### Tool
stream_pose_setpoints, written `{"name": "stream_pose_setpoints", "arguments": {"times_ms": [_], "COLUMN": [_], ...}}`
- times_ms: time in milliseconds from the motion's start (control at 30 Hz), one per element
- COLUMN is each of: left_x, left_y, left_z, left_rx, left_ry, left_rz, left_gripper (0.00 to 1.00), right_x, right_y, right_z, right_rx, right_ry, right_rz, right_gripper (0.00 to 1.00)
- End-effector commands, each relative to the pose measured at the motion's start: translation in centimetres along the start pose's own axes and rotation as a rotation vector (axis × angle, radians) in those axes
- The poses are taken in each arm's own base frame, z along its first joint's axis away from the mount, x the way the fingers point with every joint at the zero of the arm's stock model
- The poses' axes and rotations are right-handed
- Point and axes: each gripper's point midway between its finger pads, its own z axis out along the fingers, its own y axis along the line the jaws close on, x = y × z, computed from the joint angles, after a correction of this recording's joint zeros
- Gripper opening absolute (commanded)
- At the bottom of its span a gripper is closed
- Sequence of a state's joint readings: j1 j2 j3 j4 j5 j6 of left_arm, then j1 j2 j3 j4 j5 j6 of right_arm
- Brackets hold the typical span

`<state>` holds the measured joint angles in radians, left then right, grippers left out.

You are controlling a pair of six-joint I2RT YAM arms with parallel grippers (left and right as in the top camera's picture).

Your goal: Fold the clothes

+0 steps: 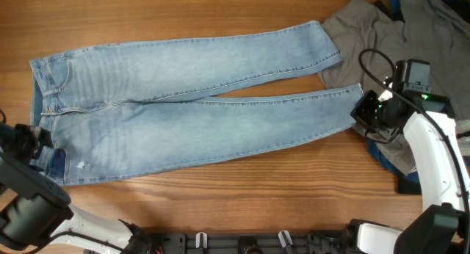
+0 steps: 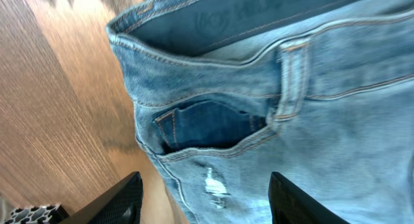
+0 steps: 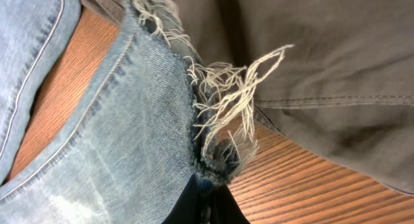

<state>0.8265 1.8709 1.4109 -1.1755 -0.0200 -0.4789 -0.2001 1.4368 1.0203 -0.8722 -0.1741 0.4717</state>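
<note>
The light-blue jeans [image 1: 183, 111] lie flat across the table, waist at the left, legs running right. My right gripper [image 1: 365, 111] is shut on the frayed hem [image 3: 220, 156] of the near leg, at its right end. My left gripper [image 1: 37, 147] is open over the waist's near corner; in the left wrist view its fingers [image 2: 204, 201] straddle the jeans' edge below a pocket [image 2: 207, 127]. A grey garment [image 1: 374, 34] lies at the right under the leg ends. A dark-blue garment [image 1: 422, 4] is bunched in the far right corner.
Bare wooden table [image 1: 183, 8] surrounds the jeans. A black cable [image 1: 371, 63] loops over the grey garment near my right wrist. A metal rail [image 1: 242, 243] runs along the table's near edge.
</note>
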Motion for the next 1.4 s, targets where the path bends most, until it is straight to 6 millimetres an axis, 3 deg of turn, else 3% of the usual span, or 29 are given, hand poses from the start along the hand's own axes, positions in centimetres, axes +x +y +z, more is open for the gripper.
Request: {"name": "stream_pose_setpoints", "arguments": {"times_ms": [0, 67, 133, 167, 333, 500, 600, 633, 667, 967, 1000, 1033, 1067, 1100, 1200, 1233, 1267, 1367], "left_x": [1.8, 2.2, 1.2, 0.7, -0.6, 0.0, -0.3, -0.5, -0.7, -0.5, -0.4, -0.2, -0.1, -0.1, -0.6, -0.7, -0.7, -0.4], "left_y": [1.3, 2.4, 5.1, 5.4, 4.6, 4.8, 4.7, 4.6, 4.6, 4.6, 4.7, 4.8, 5.1, 5.3, 4.9, 4.6, 4.4, 4.6], "left_z": [0.9, 1.7, 1.8, 1.8, 2.3, 5.5, 5.6, 5.6, 5.5, 5.6, 5.6, 5.6, 5.5, 5.5, 5.9, 6.4, 7.3, 8.4], "left_rx": [-0.048, -0.103, -0.25, -0.263, -0.221, -0.209, -0.199, -0.198, -0.199, -0.196, -0.202, -0.208, -0.227, -0.235, -0.21, -0.188, -0.171, -0.161], "left_ry": [0.032, 0.034, -0.054, -0.081, -0.137, -0.153, -0.167, -0.174, -0.183, -0.175, -0.169, -0.161, -0.158, -0.162, -0.187, -0.195, -0.205, -0.217], "left_rz": [0.008, -0.013, -0.127, -0.162, -0.179, -0.182, -0.184, -0.185, -0.187, -0.181, -0.169, -0.153, -0.149, -0.149, -0.154, -0.156, -0.159, -0.162], "left_gripper": [0.62, 0.61, 0.6, 0.61, 0.56, 0.47, 0.34, 0.18, 0.1, 0.04, 0.04, 0.27, 0.58, 0.65, 0.64, 0.62, 0.4, 0.13], "right_x": [-0.7, -0.7, -0.7, -0.7, -0.7, -0.6, -0.5, -0.5, -0.5, -0.3, -0.4, -0.4, -0.4, -0.4, -0.5, -0.6, -0.6, -0.6], "right_y": [-0.7, -0.7, -0.7, -0.7, -0.7, -0.7, -0.8, -0.8, -0.8, -0.9, -0.9, -0.9, -0.9, -0.9, -1.2, -1.1, -1.1, -1.1], "right_z": [-0.2, -0.2, -0.2, -0.2, -0.1, -0.1, -0.1, -0.1, -0.1, -0.1, -0.1, -0.1, -0.1, -0.1, -0.2, -0.2, -0.2, -0.2], "right_rx": [0.038, 0.039, 0.039, 0.04, 0.04, 0.042, 0.043, 0.043, 0.043, 0.048, 0.048, 0.049, 0.05, 0.05, 0.063, 0.063, 0.062, 0.061], "right_ry": [-0.025, -0.024, -0.023, -0.023, -0.021, -0.018, -0.016, -0.015, -0.014, -0.007, -0.008, -0.01, -0.011, -0.011, -0.018, -0.019, -0.022, -0.022], "right_rz": [-0.021, -0.021, -0.021, -0.022, -0.021, -0.02, -0.018, -0.016, -0.016, -0.015, -0.015, -0.015, -0.016, -0.017, -0.016, -0.017, -0.017, -0.017], "right_gripper": [0.04, 0.04, 0.04, 0.04, 0.04, 0.04, 0.04, 0.04, 0.04, 0.04, 0.04, 0.04, 0.04, 0.04, 0.05, 0.05, 0.05, 0.05]}}
